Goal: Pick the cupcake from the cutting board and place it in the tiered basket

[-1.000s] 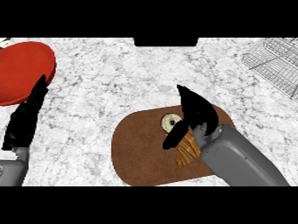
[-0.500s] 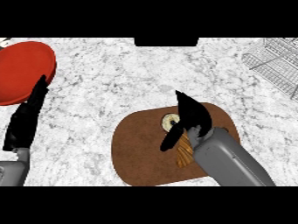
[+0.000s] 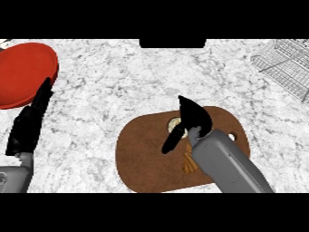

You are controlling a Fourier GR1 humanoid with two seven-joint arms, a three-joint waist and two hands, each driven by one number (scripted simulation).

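Marble, white veined with grey, makes up the counter (image 3: 137, 77) that spreads under everything I see. On it, at the near right, lies the brown cutting board (image 3: 140, 158), rounded at its corners, with a small hole near its right edge. At the far left sits a red plate (image 3: 16, 74); at the far right the wire tiered basket (image 3: 294, 68) reaches in from the corner, well apart from the board.

My right forearm comes in from the near edge and crosses the board, and my right hand (image 3: 191, 118) hangs over its far half, fingers straight and pointing away from me, thumb dropped to the left. It has hold of nothing. The cupcake (image 3: 175, 123) shows only as a pale round sliver in the angle between thumb and fingers, on the far part of the board, just left of and below my palm; the hand hides the rest, and I cannot tell whether I touch it. Being round, it offers no long axis to line up with.

My left hand (image 3: 30, 124) rests open at the left, fingers up, its tips over the plate's near edge, far from the cupcake. The right hand is plainly the nearer, so I judge the grasp falls to it: lower, shift slightly left and curl round the cupcake.
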